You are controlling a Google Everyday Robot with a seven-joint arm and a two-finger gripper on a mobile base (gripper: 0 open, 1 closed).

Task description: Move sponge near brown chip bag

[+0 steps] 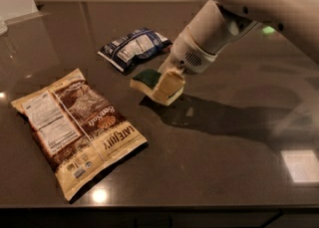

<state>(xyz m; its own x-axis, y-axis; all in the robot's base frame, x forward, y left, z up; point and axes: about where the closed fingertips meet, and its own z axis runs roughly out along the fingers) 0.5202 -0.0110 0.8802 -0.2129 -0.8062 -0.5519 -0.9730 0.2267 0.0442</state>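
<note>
The sponge [146,79], dark green on top with pale yellow foam below, is being released from my gripper [167,85] just above the dark table near its middle. The cream fingers [171,86] are opening at its right end. The brown chip bag [75,126] lies flat at the left front, its white nutrition label facing up. The sponge is a short way right of and behind the bag's top right edge, apart from it.
A smaller dark blue and white bag [133,47] lies behind the sponge. My white arm [249,8] reaches in from the upper right. The dark table [224,162] ends at its front edge near the bottom.
</note>
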